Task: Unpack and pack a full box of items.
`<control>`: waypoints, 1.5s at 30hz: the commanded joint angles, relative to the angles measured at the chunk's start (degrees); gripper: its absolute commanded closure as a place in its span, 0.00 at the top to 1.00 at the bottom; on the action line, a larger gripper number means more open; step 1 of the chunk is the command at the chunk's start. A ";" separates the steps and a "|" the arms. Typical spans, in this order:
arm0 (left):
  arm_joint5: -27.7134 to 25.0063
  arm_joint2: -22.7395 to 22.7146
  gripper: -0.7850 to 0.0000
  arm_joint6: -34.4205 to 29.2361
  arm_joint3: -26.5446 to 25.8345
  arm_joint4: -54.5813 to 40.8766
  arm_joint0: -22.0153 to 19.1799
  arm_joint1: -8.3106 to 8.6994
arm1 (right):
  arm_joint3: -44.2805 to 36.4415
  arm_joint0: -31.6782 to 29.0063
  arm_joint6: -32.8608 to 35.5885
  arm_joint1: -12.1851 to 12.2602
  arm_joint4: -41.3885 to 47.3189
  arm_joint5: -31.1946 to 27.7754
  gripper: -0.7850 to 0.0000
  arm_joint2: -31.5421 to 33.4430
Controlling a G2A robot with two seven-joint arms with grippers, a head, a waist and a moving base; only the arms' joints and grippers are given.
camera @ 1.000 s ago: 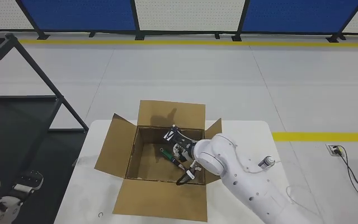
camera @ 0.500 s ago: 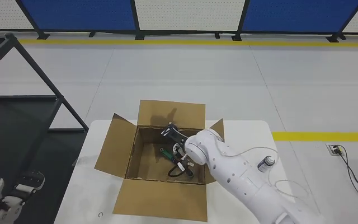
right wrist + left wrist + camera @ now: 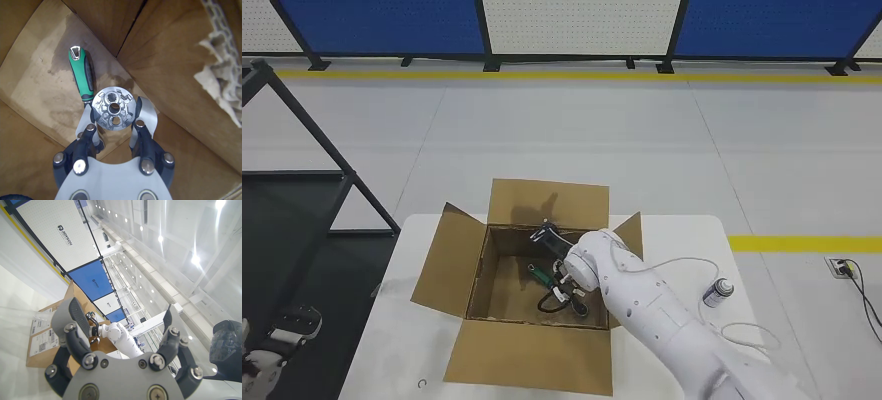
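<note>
An open cardboard box (image 3: 532, 355) stands on the white table. My right gripper (image 3: 560, 284) is down inside it, shut on a round metal disc (image 3: 113, 121) with several holes. The disc's rim is pinched between both fingers just above the box floor (image 3: 37, 85). A green-handled tool (image 3: 81, 73) lies on that floor, its lower end touching the disc; I cannot tell whether the two are joined. The tool (image 3: 540, 272) also shows beside the gripper from above. My left gripper (image 3: 122, 315) is open, holds nothing and points up at the ceiling beside the box (image 3: 43, 340).
A small can (image 3: 717, 292) stands on the table right of the box. A black cable loop (image 3: 554, 306) hangs from the right gripper in the box. A tiny ring (image 3: 422, 383) rests near the table's front left. The box flaps spread outward on all sides.
The right arm has swung leftward over the box, and its gripper has shifted slightly left and down inside it. The can and the box have stayed put.
</note>
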 commanded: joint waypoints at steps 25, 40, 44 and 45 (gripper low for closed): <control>0.00 0.00 1.00 0.00 0.00 0.00 0.00 0.00 | -22.80 -5.32 1.84 6.40 -8.70 0.46 1.00 10.62; 0.00 0.00 1.00 0.00 0.00 0.00 0.00 0.00 | -81.21 -40.13 8.85 17.98 -26.65 -2.05 1.00 40.21; 0.00 0.00 1.00 0.00 0.00 0.00 0.00 0.00 | -90.18 -48.30 8.57 19.12 -26.52 -1.61 1.00 48.32; 0.00 0.00 1.00 0.00 0.00 0.00 0.00 0.00 | -92.09 -50.43 8.39 19.35 -26.26 -1.48 1.00 50.28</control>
